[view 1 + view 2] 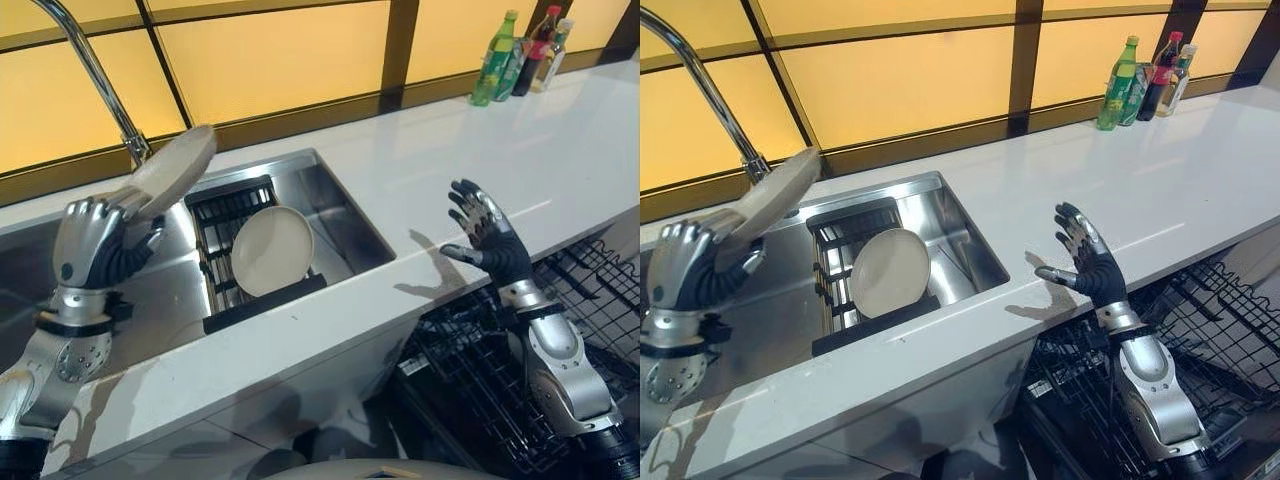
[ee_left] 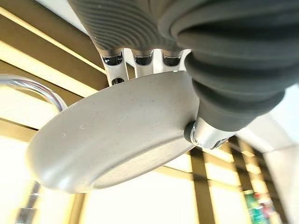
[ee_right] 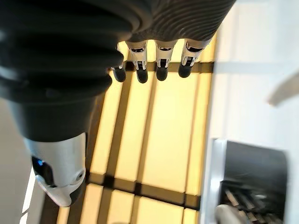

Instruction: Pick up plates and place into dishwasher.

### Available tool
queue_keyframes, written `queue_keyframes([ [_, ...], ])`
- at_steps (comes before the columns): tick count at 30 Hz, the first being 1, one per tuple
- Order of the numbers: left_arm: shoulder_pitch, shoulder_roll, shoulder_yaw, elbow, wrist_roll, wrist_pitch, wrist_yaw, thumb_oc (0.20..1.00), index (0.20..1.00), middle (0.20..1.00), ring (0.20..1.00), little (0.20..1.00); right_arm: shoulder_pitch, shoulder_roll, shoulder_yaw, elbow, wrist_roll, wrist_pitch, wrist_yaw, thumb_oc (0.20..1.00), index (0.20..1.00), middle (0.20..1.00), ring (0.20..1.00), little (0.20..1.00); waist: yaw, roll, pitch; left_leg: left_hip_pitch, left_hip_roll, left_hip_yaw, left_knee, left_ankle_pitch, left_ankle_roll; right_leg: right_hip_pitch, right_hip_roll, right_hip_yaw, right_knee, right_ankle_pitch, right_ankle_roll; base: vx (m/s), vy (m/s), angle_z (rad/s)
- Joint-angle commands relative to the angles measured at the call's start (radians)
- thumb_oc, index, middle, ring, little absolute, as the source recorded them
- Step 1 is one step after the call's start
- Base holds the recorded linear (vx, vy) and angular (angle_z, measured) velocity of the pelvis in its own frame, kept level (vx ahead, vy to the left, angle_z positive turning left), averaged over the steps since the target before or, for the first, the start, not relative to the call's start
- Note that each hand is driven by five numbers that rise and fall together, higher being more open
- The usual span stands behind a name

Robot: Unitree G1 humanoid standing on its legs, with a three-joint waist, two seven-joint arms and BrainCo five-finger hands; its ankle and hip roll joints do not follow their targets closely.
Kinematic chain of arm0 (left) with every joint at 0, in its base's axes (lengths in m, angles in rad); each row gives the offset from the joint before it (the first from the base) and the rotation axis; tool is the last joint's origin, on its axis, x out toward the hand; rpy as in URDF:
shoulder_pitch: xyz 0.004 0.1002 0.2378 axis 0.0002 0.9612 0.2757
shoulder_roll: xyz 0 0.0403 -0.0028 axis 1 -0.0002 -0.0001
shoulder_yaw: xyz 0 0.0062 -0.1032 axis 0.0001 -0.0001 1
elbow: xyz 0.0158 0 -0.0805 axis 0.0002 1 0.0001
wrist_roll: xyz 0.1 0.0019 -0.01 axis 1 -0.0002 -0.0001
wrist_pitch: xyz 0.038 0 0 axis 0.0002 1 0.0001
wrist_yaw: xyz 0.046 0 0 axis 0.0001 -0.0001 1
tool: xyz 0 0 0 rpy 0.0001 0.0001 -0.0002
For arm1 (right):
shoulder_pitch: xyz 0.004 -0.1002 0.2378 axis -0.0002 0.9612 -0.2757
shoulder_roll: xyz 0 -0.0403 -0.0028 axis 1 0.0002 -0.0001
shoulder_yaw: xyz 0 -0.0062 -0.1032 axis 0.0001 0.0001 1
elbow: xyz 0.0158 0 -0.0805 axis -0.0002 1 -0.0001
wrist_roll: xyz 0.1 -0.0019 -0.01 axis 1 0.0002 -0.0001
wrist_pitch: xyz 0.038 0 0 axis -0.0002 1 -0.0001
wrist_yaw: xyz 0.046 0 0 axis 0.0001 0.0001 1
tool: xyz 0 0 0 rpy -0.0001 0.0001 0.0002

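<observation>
White countertop (image 1: pixel 560 150) runs under amber wall panels, with a steel sink (image 1: pixel 330 200) let into it and bottles (image 1: pixel 520 55) far beyond the right hand. From the left eye, the left hand (image 1: pixel 95 240) is curled round the rim of a grey plate (image 1: pixel 175 170), raised clear above the sink beside the tap (image 1: pixel 90 70); a second plate (image 1: pixel 272 250) leans in the black rack (image 1: pixel 235 215) just past that hand, so it looks untouched. From the right eye, the right hand (image 1: pixel 1085 265) hovers with fingers spread and empty, over the counter edge, with the dishwasher rack (image 1: pixel 1200 340) below it holding no plates that I can see. Its left wrist camera confirms fingers and thumb clamped on the plate's edge. Its right wrist camera shows straight fingers (image 3: pixel 161 60) holding nothing. By my judgement, one plate is lifted, none is loaded yet.
</observation>
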Motion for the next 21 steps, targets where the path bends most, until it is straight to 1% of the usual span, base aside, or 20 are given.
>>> queue_keyframes([
  [1,-0.136,0.002,-0.053,-0.078,-0.242,-0.079,-0.228,0.200,0.200,0.200,0.200,0.200,-0.115,-0.024,0.001,-0.082,-0.025,-0.077,0.050,1.000,1.000,1.000,1.000,1.000,0.019,-0.001,-0.050,0.091,-0.010,0.002,0.013,-0.128,0.025,-0.126,0.023,0.007,0.011,0.125,0.016,-0.09,-0.066,0.02],
  [2,-0.152,-0.001,-0.075,-0.098,-0.311,-0.087,-0.317,0.200,0.200,0.200,0.200,0.200,-0.127,-0.031,0.007,-0.090,-0.033,-0.077,0.054,1.000,1.000,1.000,1.000,1.000,0.019,-0.001,-0.053,0.091,-0.010,0.001,0.011,-0.126,0.025,-0.124,0.025,0.008,0.010,0.126,0.015,-0.08,-0.061,0.02],
  [3,-0.162,-0.003,-0.088,-0.114,-0.364,-0.093,-0.372,0.200,0.200,0.200,0.200,0.200,-0.136,-0.037,0.011,-0.095,-0.035,-0.077,0.061,1.000,1.000,1.000,1.000,1.000,0.019,-0.001,-0.055,0.091,-0.010,0.001,0.010,-0.126,0.025,-0.123,0.027,0.008,0.008,0.126,0.014,-0.07,-0.055,0.04],
  [4,-0.178,-0.006,-0.109,-0.138,-0.431,-0.084,-0.448,0.200,0.200,0.200,0.200,0.200,-0.149,-0.043,0.018,-0.097,-0.040,-0.079,0.068,1.000,1.000,1.000,1.000,1.000,0.019,0.000,-0.059,0.091,-0.009,0.001,0.009,-0.124,0.024,-0.120,0.028,0.007,0.006,0.126,0.013,-0.06,-0.051,0.05],
  [6,-0.216,-0.009,-0.148,-0.172,-0.586,-0.039,-0.610,0.200,0.200,0.200,0.200,0.200,-0.173,-0.056,0.029,-0.107,-0.045,-0.078,0.071,1.000,1.000,1.000,1.000,1.000,0.017,0.001,-0.065,0.091,-0.007,0.006,0.008,-0.124,0.023,-0.117,0.031,0.008,0.002,0.127,0.011,-0.07,-0.059,0.05],
  [9,-0.269,-0.006,-0.211,-0.206,-0.749,0.036,-0.797,0.200,0.200,0.200,0.200,0.200,-0.200,-0.067,0.046,-0.115,-0.039,-0.074,0.076,1.000,1.000,1.000,1.000,1.000,0.008,0.005,-0.073,0.090,-0.006,0.018,0.011,-0.125,0.022,-0.115,0.035,0.011,0.003,0.125,0.009,-0.06,-0.039,0.02],
  [10,-0.275,-0.006,-0.218,-0.214,-0.767,0.049,-0.812,0.200,0.200,0.200,0.200,0.200,-0.202,-0.069,0.047,-0.116,-0.038,-0.072,0.075,1.000,1.000,1.000,1.000,1.000,0.007,0.006,-0.074,0.090,-0.006,0.020,0.011,-0.125,0.023,-0.115,0.035,0.012,0.003,0.125,0.009,-0.05,-0.021,-0.01],
  [11,-0.287,-0.005,-0.231,-0.230,-0.818,0.070,-0.866,0.200,0.200,0.200,0.200,0.200,-0.205,-0.075,0.054,-0.121,-0.036,-0.066,0.069,1.000,1.000,1.000,1.000,1.000,0.004,0.007,-0.076,0.089,-0.007,0.024,0.013,-0.126,0.024,-0.115,0.036,0.015,0.004,0.123,0.008,-0.04,-0.012,-0.02],
  [13,-0.303,-0.006,-0.242,-0.248,-0.848,0.088,-0.886,0.200,0.200,0.200,0.200,0.200,-0.211,-0.081,0.059,-0.125,-0.030,-0.058,0.066,1.000,1.000,1.000,1.000,1.000,-0.001,0.009,-0.079,0.089,-0.008,0.027,0.013,-0.126,0.026,-0.114,0.037,0.019,0.004,0.123,0.006,-0.04,-0.009,-0.03],
  [15,-0.315,0.002,-0.237,-0.255,-0.827,0.075,-0.863,0.200,0.200,0.200,0.200,0.200,-0.207,-0.085,0.063,-0.129,-0.007,-0.054,0.093,1.000,1.000,1.000,1.000,1.000,-0.007,0.011,-0.083,0.088,-0.010,0.032,0.015,-0.128,0.028,-0.115,0.038,0.026,0.005,0.122,0.005,-0.03,-0.002,-0.03],
  [17,-0.318,0.009,-0.233,-0.263,-0.822,0.079,-0.858,0.200,0.200,0.200,0.200,0.200,-0.197,-0.084,0.068,-0.137,0.013,-0.042,0.145,1.000,1.000,1.000,1.000,1.000,-0.009,0.011,-0.087,0.084,-0.011,0.035,0.018,-0.130,0.030,-0.116,0.037,0.030,0.005,0.120,0.005,-0.03,-0.001,-0.03],
  [18,-0.316,0.008,-0.228,-0.262,-0.820,0.080,-0.865,0.200,0.200,0.200,0.200,0.200,-0.196,-0.086,0.074,-0.141,0.012,-0.034,0.189,1.000,1.000,1.000,1.000,1.000,-0.009,0.010,-0.089,0.082,-0.013,0.036,0.019,-0.130,0.031,-0.119,0.035,0.030,0.007,0.120,0.006,-0.02,-0.001,-0.05],
  [21,-0.315,0.016,-0.227,-0.268,-0.826,0.093,-0.871,0.200,0.200,0.200,0.200,0.200,-0.207,-0.118,0.119,-0.174,0.047,-0.005,0.269,1.000,1.000,1.000,1.000,1.000,-0.005,0.006,-0.091,0.078,-0.014,0.035,0.020,-0.128,0.032,-0.120,0.033,0.029,0.008,0.120,0.005,-0.01,-0.001,-0.07],
])
